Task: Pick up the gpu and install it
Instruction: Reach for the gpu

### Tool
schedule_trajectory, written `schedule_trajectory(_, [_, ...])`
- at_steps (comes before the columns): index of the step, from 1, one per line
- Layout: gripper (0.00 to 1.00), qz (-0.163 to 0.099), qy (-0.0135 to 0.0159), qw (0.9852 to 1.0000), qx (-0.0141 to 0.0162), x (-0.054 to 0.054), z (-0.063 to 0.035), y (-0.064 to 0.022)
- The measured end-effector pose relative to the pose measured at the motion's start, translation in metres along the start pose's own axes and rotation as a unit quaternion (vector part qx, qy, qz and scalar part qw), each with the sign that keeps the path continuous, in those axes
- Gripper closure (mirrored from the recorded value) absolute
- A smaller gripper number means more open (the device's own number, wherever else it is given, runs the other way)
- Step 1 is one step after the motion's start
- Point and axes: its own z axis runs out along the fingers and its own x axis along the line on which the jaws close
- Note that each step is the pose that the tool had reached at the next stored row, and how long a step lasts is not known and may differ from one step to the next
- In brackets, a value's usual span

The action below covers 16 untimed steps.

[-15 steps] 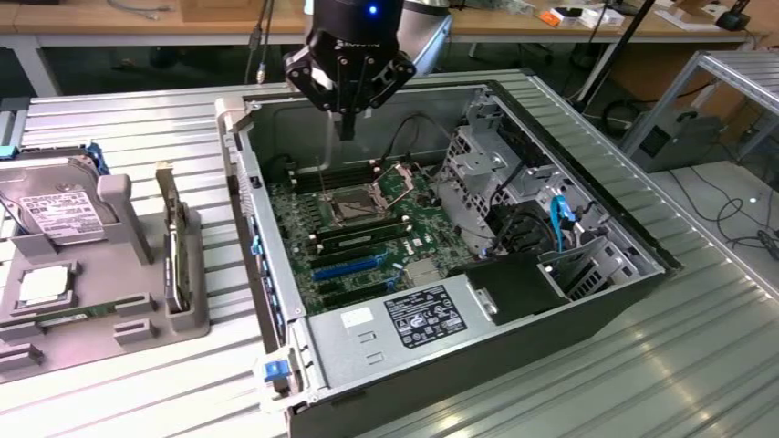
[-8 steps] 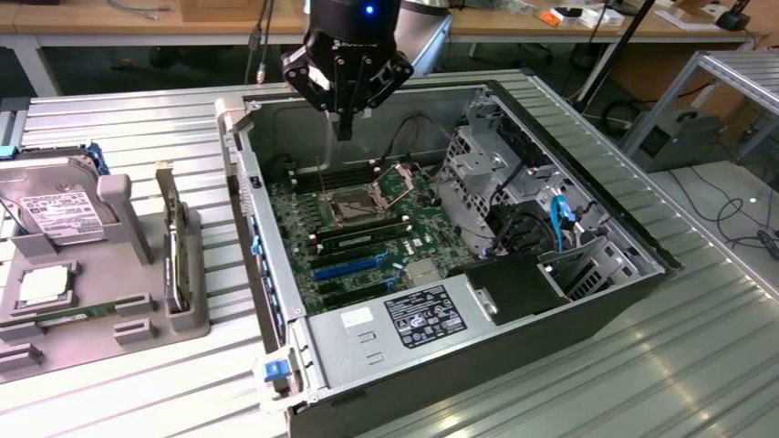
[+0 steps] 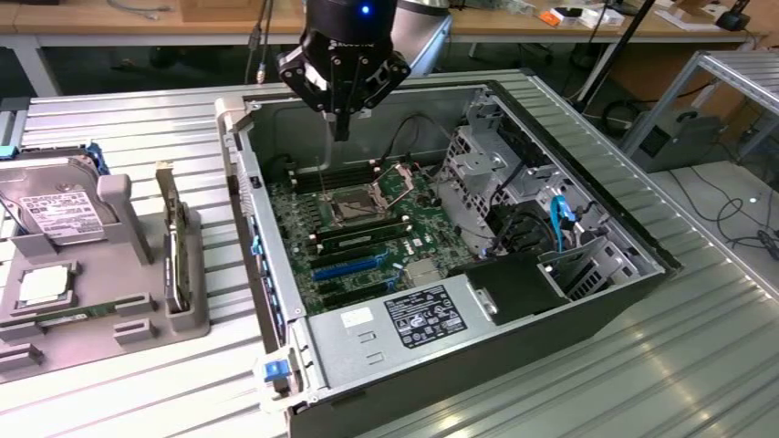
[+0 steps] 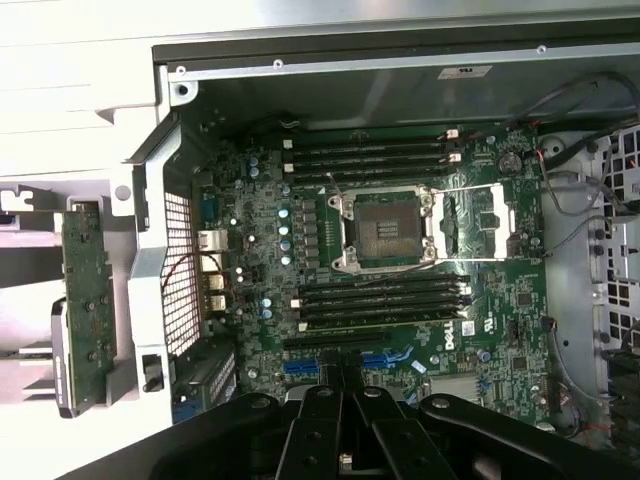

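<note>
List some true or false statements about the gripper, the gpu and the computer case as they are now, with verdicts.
The gripper hangs above the open computer case. True.
The gripper holds the gpu. False: it is shut on nothing, and the gpu stands on edge in the grey holder outside the case.
The hard drive is mounted inside the case. False: it sits in the same holder.
The processor socket on the motherboard stands open. True.

Black tool (image 3: pixel 341 128), fingers pressed together and empty, hangs over open metal computer case (image 3: pixel 548 356), green motherboard (image 3: pixel 365 228) right below it. Thin green gpu card (image 3: pixel 179 255) stands on edge in grey holder (image 3: pixel 134 321), well apart from tool.
</note>
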Motion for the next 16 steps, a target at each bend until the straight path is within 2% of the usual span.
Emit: schedule_trajectory(16, [0.89,0.000,0.0000,1.0000,0.0000,0.0082,-0.0002,-0.0006])
